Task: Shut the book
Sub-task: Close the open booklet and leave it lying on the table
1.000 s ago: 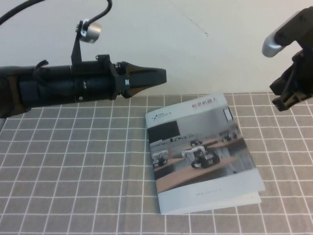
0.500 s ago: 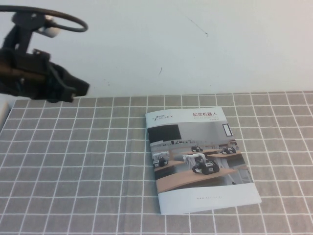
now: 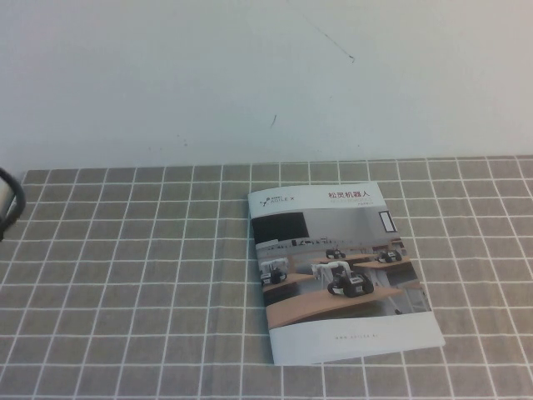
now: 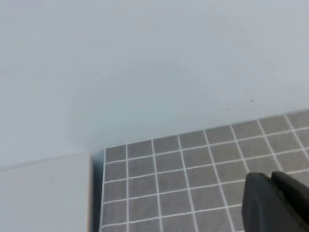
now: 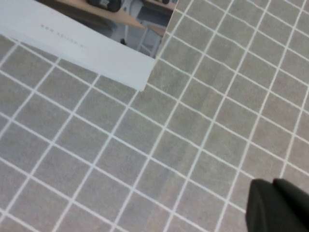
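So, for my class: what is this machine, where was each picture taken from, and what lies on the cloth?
It is a robot with two arms, each ending in a gripper. The wide picture comes from a raised camera looking down; the other two from cameras on the wrists. A closed book lies flat on a grey checked cloth. The left gripper shows as a dark tip over the cloth near the wall; the right gripper hovers over the cloth near the book's corner. Nothing touches the book.
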Available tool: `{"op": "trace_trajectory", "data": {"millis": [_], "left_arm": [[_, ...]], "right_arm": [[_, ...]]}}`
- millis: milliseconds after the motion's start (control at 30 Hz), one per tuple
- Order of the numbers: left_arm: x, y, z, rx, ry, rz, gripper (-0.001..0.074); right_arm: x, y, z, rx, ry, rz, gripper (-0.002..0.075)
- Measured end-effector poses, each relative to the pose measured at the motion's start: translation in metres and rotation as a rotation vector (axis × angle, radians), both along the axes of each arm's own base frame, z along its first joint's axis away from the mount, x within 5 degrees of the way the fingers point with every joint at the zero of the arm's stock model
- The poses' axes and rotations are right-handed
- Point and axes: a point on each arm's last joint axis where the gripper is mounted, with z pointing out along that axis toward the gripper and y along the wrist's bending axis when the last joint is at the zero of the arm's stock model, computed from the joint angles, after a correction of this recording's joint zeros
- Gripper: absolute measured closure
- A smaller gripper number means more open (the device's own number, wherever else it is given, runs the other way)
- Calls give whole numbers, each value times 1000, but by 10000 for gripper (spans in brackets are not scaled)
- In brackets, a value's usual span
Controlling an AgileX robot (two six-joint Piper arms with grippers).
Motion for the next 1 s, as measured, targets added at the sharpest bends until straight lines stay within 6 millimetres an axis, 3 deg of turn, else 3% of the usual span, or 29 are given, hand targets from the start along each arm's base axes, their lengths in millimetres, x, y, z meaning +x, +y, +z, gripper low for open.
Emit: {"op": "trace_trajectory", "data": {"millis": [200, 467, 1000], "left_arm": [[-19, -14, -14, -56, -5, -47, 736], [-19, -20, -26, -77, 35, -79, 736], [-31, -42, -35, -188, 197, -303, 736]], "right_arm": [[-20, 0, -30, 138, -119, -12, 729], [-25, 0, -53, 147, -92, -18, 729], [-27, 0, -55, 145, -71, -18, 729]]}}
